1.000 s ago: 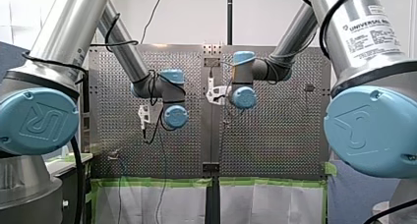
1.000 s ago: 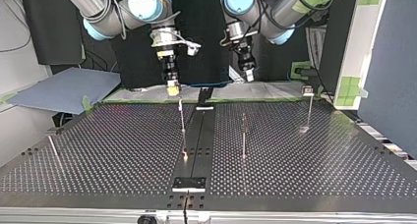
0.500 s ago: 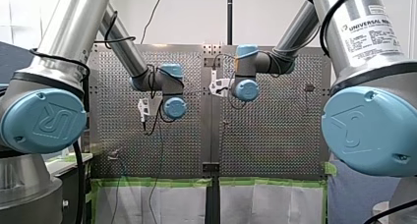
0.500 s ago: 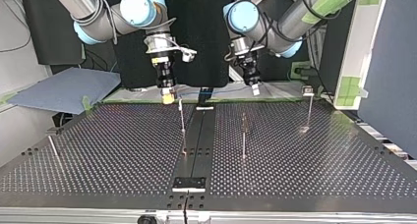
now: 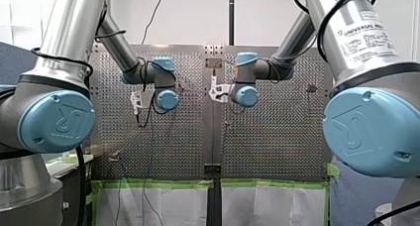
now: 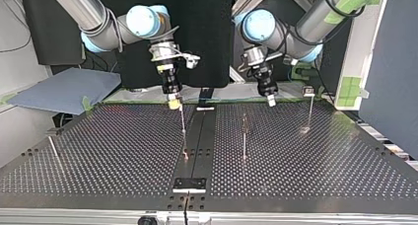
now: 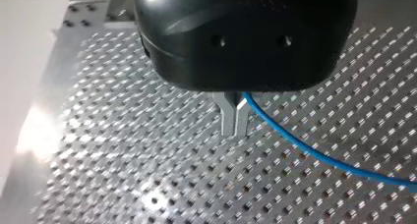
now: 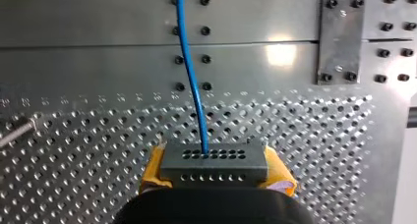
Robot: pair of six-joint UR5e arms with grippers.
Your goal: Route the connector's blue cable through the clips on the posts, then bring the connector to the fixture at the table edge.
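Observation:
In the right wrist view my right gripper [image 8: 214, 177] is shut, its yellow pads [image 8: 153, 167] clamped on the grey connector [image 8: 214, 162]. The blue cable [image 8: 192, 71] leaves the connector and runs ahead over the perforated table. In the top view this gripper [image 6: 173, 103] hangs just above a thin post [image 6: 183, 119] beside the table's centre strip. My left gripper [image 7: 235, 122] has its metal fingers shut on the blue cable [image 7: 314, 153], which trails off to one side. In the top view it [image 6: 270, 100] hovers at the far edge, between two other posts.
More thin posts stand on the table: one in the middle [image 6: 244, 136], one with a clip on top at the top view's right [image 6: 310, 109], one near the left edge [image 6: 54, 151]. A black plate [image 6: 189, 184] sits at the near edge on the centre strip.
My left gripper has swung toward the top view's right and come down. My right gripper has also come down a little, ending just over the post.

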